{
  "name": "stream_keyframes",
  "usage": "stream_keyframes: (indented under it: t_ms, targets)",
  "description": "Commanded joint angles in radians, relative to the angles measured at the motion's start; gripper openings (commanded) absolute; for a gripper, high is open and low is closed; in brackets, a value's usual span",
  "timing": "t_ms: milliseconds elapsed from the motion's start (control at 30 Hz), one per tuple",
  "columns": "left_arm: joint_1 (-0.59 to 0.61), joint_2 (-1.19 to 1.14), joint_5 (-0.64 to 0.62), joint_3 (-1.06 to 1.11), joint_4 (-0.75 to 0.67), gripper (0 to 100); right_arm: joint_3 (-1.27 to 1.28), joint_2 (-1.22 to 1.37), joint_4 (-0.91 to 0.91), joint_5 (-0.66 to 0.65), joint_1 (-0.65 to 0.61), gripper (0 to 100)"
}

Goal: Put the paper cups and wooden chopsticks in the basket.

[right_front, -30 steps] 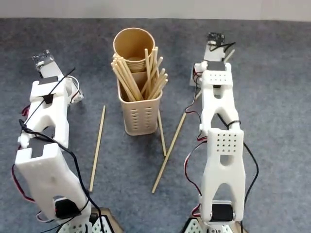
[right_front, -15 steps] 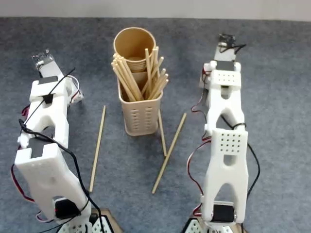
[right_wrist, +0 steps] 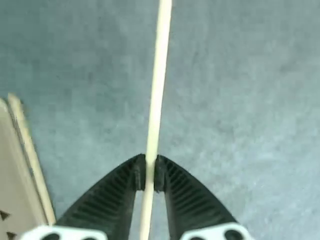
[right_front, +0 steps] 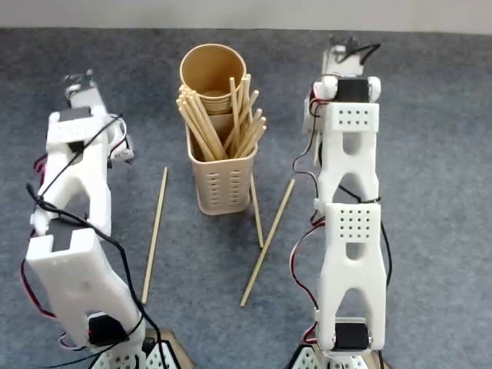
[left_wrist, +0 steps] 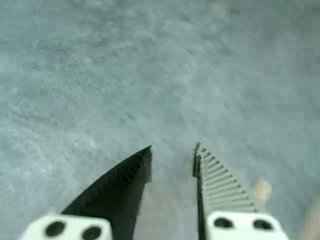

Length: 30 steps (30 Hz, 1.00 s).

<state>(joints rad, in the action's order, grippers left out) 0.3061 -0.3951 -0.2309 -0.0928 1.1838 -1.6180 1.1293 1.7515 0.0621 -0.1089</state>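
The cream basket (right_front: 223, 181) stands mid-table. It holds stacked paper cups (right_front: 212, 71) and several wooden chopsticks (right_front: 201, 123). Three chopsticks lie on the grey carpet: one left of the basket (right_front: 154, 234), one against its right side (right_front: 256, 209), one slanting beside that (right_front: 267, 242). My right gripper (right_wrist: 149, 172) is shut on another chopstick (right_wrist: 159, 75), which runs straight out ahead between its fingers. The right arm (right_front: 347, 138) stretches out right of the basket. My left gripper (left_wrist: 172, 157) is open over bare carpet, at the end of the left arm (right_front: 77, 138).
In the right wrist view the basket's wall (right_wrist: 7, 170) and a chopstick along it (right_wrist: 30, 150) sit close to the gripper. Cables hang along both arms. Grey carpet (right_front: 438, 154) covers the whole table, with free room at the far right and far left.
The right arm has straightened and swung farther back, and its held chopstick has gone out of sight under it. The left arm has shifted slightly. The chopsticks on the carpet have not moved.
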Motion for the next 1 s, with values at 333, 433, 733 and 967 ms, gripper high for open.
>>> stream_keyframes:
  t_ms: [333, 433, 733, 967]
  targets:
    - [-0.097, 0.082, 0.232, -0.506, 0.589, 16, 0.723, -0.814, 0.016, -0.138, -0.124, 0.4]
    - [-0.104, 0.097, 0.235, -0.478, 0.591, 16, 0.972, -1.109, 0.015, -0.149, -0.143, 0.4]
    - [-0.159, 0.243, 0.342, -0.163, 0.591, 16, 1.974, -1.825, -0.337, -0.190, -0.119, 0.5]
    - [-0.191, 0.260, 0.387, 0.159, 0.400, 16, 2.779, -2.051, -0.911, -0.146, -0.113, 0.5]
